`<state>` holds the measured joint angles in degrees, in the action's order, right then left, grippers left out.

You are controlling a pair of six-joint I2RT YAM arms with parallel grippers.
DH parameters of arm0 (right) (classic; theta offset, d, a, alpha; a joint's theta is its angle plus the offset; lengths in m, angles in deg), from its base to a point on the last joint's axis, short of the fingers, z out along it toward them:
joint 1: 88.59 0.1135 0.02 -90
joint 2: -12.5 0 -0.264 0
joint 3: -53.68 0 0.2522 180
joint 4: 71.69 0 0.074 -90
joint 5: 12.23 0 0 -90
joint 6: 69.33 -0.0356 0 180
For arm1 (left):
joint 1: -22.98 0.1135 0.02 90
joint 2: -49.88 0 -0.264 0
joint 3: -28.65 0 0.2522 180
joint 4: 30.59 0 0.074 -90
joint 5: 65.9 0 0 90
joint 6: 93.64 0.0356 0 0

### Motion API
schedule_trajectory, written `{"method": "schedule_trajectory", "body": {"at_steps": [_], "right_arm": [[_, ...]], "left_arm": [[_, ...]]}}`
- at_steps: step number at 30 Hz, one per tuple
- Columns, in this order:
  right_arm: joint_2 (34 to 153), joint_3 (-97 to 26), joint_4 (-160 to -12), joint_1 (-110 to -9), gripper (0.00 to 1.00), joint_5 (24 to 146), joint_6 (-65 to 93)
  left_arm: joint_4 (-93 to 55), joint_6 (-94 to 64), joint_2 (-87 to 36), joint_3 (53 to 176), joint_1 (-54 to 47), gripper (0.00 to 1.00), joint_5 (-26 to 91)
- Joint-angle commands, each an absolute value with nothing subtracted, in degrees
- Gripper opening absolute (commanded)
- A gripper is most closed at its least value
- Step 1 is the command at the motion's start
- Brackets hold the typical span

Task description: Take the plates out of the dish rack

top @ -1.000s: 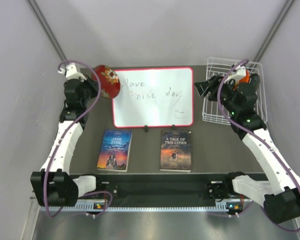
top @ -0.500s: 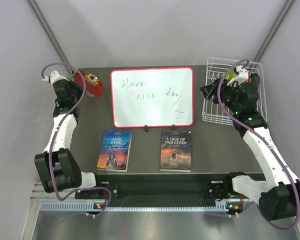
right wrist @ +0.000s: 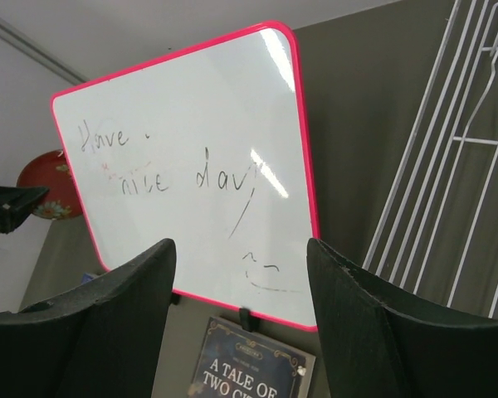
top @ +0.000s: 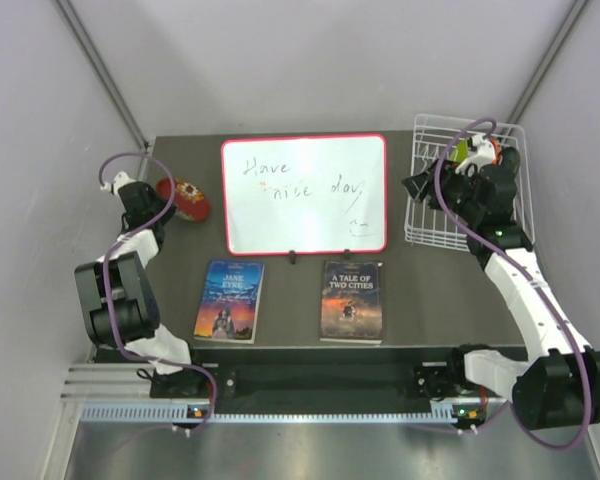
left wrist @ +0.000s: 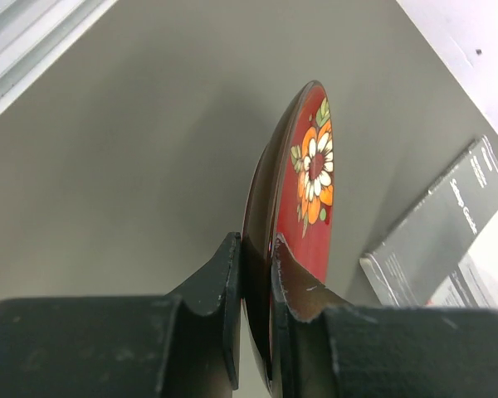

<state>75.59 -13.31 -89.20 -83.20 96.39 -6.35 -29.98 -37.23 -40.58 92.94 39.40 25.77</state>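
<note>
Red, glossy and flowered, one plate (left wrist: 305, 224) stands on edge with its rim pinched between the fingers of the left tool (left wrist: 256, 259). It hangs over the worktop (left wrist: 124, 157), left of the whiteboard (top: 305, 195); whether it touches down is unclear. Beside the dish rack (top: 420, 232) the right tool (right wrist: 239, 249) gapes empty, and its arm hides most of the rack's contents.
</note>
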Motion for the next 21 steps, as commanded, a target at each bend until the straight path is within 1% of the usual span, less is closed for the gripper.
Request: {"method": "schedule_trajectory", "body": {"at_steps": [1,8,14,16,19,21], "right_arm": [[76.0,-13.3,-86.2,-85.1,0.65,97.6,-5.8],[76.7,-13.5,-85.9,-85.7,0.65,98.5,-6.6],[77.1,-14.1,-86.4,-86.2,0.65,98.5,-6.2],[77.2,-14.5,-86.8,-86.5,0.65,98.4,-6.0],[77.5,-14.9,-87.3,-86.7,0.65,98.0,-5.7],[77.7,-15.4,-87.7,-87.1,0.65,97.8,-5.4]], "left_arm": [[-42.4,-39.1,-42.0,93.2,39.9,0.00,25.7],[-43.2,-41.4,-47.0,92.6,40.4,0.01,26.9],[-42.7,-42.8,-49.4,92.8,40.6,0.10,27.6],[-42.1,-42.8,-49.8,92.7,40.6,0.16,27.9],[-40.2,-42.4,-49.6,92.7,40.5,0.19,27.8],[-38.9,-42.0,-49.3,92.9,40.5,0.23,27.9]]}}
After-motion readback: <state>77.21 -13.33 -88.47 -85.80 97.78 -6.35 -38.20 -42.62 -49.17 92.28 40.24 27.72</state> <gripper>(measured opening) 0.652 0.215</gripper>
